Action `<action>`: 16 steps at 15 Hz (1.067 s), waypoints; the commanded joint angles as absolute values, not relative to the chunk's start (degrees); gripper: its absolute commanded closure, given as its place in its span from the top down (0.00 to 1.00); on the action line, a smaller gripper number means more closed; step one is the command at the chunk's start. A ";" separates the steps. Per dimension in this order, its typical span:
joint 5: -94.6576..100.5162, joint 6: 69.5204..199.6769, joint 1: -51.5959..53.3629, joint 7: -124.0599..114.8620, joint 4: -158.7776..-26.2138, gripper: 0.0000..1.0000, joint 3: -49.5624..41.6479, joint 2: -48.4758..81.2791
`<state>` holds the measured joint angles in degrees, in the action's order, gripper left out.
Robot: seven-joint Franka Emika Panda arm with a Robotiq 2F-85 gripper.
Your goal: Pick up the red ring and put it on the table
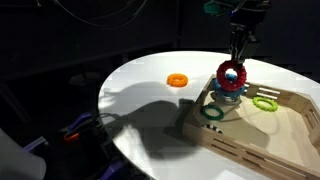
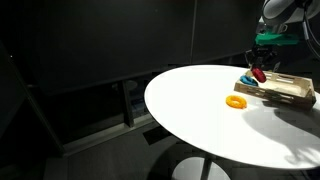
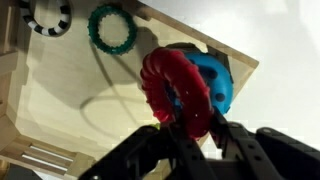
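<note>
My gripper (image 1: 233,62) is shut on the red ring (image 1: 230,75), which hangs upright from the fingers just above the corner of the wooden tray. In the wrist view the red ring (image 3: 175,92) stands on edge between my fingers (image 3: 190,135), with the blue ring (image 3: 213,83) behind it. The blue ring (image 1: 231,91) lies in the tray corner under the red one. The round white table (image 1: 150,95) spreads out beside the tray. In an exterior view the gripper (image 2: 258,68) and red ring (image 2: 259,75) show small at the far right.
The wooden tray (image 1: 250,135) holds a dark green ring (image 1: 212,112), a light green ring (image 1: 264,102) and a black-and-white ring (image 3: 46,17). An orange ring (image 1: 177,80) lies on the table away from the tray. The table edge drops into darkness.
</note>
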<state>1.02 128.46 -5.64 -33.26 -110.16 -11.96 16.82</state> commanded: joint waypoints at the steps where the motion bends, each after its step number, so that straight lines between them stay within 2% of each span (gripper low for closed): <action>1: 0.20 127.38 -5.00 -32.41 -112.54 0.09 -11.11 12.46; 16: -5.49 127.51 -3.11 -26.48 -119.63 0.09 -5.38 7.31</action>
<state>-3.44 128.16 -3.14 -29.03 -118.17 -5.96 8.40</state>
